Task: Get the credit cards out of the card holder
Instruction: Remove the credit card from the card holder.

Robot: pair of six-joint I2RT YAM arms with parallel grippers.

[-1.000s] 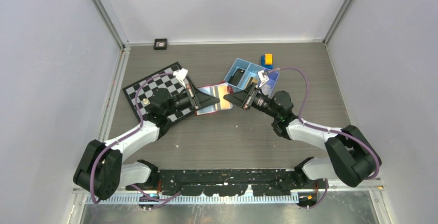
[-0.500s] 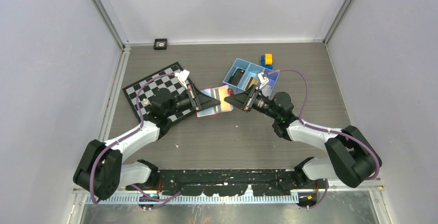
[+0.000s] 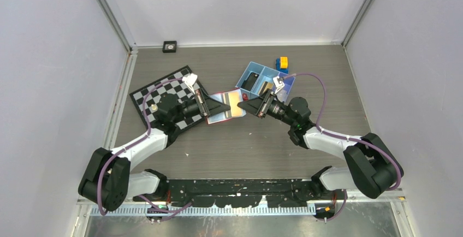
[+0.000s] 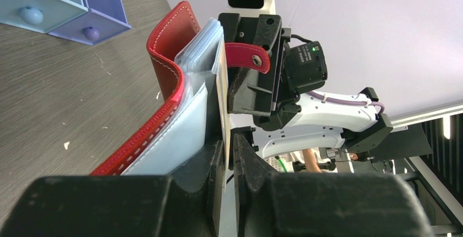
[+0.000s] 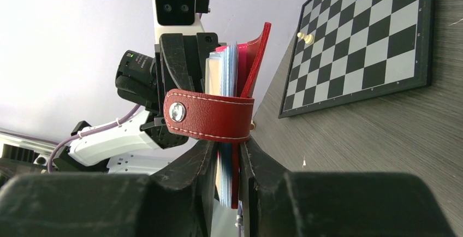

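The red card holder [image 3: 221, 115] hangs open above the table between both arms, its pale blue-grey lining showing. My right gripper [image 5: 228, 147] is shut on one end of the card holder [image 5: 254, 57], just under the snap tab [image 5: 210, 117]. From the other side my left gripper [image 4: 228, 144] straddles the thin edge of an orange-gold credit card [image 4: 222, 84] that sticks out of the lining. The jaws stand slightly open, with a sliver of gap beside the card. From above, the card [image 3: 236, 103] shows between the left gripper [image 3: 224, 106] and the right gripper [image 3: 244, 106].
A chessboard [image 3: 164, 92] lies under the left arm, with a small pale piece [image 5: 306, 37] on it. A blue tray [image 3: 265, 81] with compartments sits behind the right gripper, a yellow and blue block [image 3: 283, 62] beyond it. A small black square [image 3: 170, 46] lies at the back wall.
My left jaws were tight on the card's edge and have loosened a little. The right gripper with the card holder has hardly moved.
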